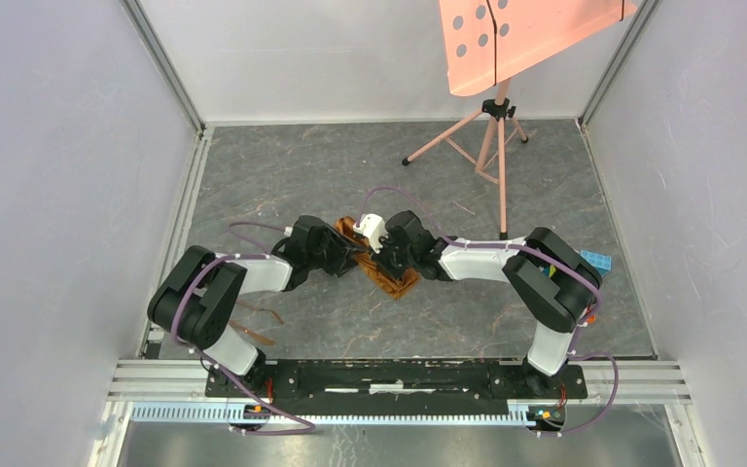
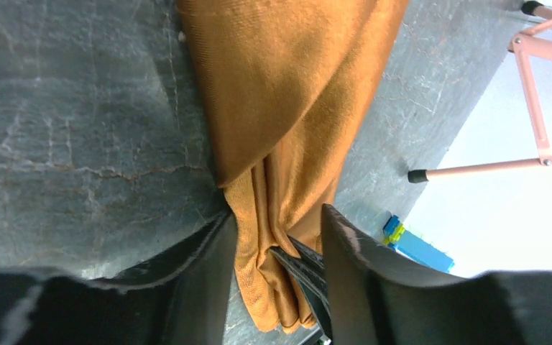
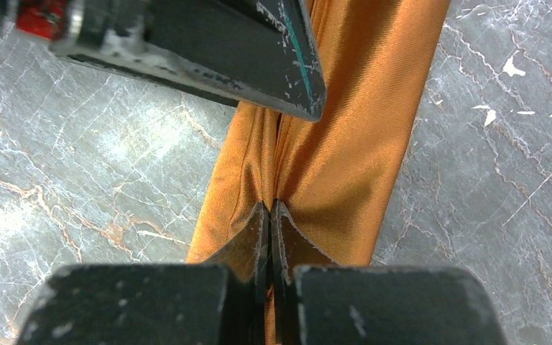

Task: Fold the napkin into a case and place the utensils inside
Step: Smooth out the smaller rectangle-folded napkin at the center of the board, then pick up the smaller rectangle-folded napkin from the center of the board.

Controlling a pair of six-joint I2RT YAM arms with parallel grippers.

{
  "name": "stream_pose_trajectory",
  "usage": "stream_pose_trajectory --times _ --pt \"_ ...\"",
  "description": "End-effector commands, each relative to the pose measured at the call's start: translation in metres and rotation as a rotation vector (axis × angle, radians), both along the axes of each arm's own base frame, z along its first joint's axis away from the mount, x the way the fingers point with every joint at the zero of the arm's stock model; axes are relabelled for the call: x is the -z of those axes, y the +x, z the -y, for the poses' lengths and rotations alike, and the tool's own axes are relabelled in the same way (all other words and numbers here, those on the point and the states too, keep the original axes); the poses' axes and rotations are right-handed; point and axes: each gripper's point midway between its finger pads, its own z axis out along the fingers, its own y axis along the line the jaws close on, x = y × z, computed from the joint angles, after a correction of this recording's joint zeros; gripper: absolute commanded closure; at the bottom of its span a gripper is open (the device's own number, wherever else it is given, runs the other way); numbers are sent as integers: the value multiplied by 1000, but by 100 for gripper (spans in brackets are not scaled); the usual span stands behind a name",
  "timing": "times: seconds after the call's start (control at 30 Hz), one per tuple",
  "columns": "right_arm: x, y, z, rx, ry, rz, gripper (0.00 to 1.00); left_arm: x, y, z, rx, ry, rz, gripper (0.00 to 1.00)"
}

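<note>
Task thing: the narrow, oblong napkin case of shiny orange-brown cloth lies flat near the middle of the table, its long axis running from 10 o'clock to 4 o'clock in the top view.
Folds: in the left wrist view the napkin case shows one flap lying diagonally over gathered lengthwise pleats.
Right gripper: black two-finger pincer, tips pressed together on a raised ridge of the napkin case; in the top view it comes in from 3 o'clock.
Left gripper: black pincer with its jaws apart, one finger on each side of the pleated cloth and not squeezing it; in the top view it comes in from 9 o'clock, just beside the other pincer.
Utensils: thin, long copper-brown metal utensils lie on the table at 8 o'clock from the napkin case, well apart from it, beside the left arm.
Surface: grey marbled table.
Block: small blue plastic toy block at 3 o'clock, by the right arm's elbow.
Far side: salmon-pink perforated panel on a pink tripod at 1 o'clock.
</note>
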Motion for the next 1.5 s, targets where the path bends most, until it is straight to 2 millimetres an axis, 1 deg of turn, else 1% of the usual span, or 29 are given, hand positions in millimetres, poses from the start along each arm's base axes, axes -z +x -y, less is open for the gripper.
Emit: stream_pose_trajectory --times 0.0,0.07,0.13,0.2,0.3,0.37,0.43,0.5,0.63,0.77,0.83,1.0,1.1,1.2,1.3,1.37,1.47 --pt "-6 -1 -5 -14 40 1 100 26 0 -16 -68 107 -91 55" --pt "-8 -2 -7 -23 45 3 98 26 1 -19 -66 136 -80 73" --pt "-11 -2 -7 -28 41 22 89 22 4 -19 -47 146 -58 83" --pt "-21 -3 -8 -26 41 61 72 16 4 -18 -31 156 -63 97" --pt "-44 -4 -8 -3 58 150 44 3 3 -15 -19 134 -54 98" --pt "-55 -8 -11 -8 56 212 34 -3 -1 -15 -17 131 -79 98" --pt "-60 -10 -15 -9 42 267 24 -10 -2 -11 -15 112 -82 98" --pt "-60 -12 -21 -21 26 296 22 -10 -7 -12 -23 106 -118 98" --pt "-49 -16 -33 -43 -15 319 20 -16 -8 -11 -32 83 -128 98" --pt "-46 -15 -34 -3 -62 395 22 -20 -9 -11 -31 82 -134 98" --pt "-46 -12 -33 25 -85 435 23 -19 -10 -12 -33 82 -141 98" --pt "-42 -12 -39 19 -145 481 26 -14 -12 -10 -38 66 -176 98" --pt "-37 -13 -44 4 -165 488 30 -16 -12 -9 -41 53 -185 98" --pt "-36 -11 -43 18 -178 502 34 -19 -12 -8 -44 42 -187 98" --pt "-34 -6 -41 55 -206 512 43 -22 -11 -9 -48 43 -183 98" --pt "-33 -2 -39 81 -214 517 52 -23 -12 -9 -51 42 -186 98" --pt "-35 -1 -40 93 -210 521 70 -24 -13 -9 -48 40 -185 98"
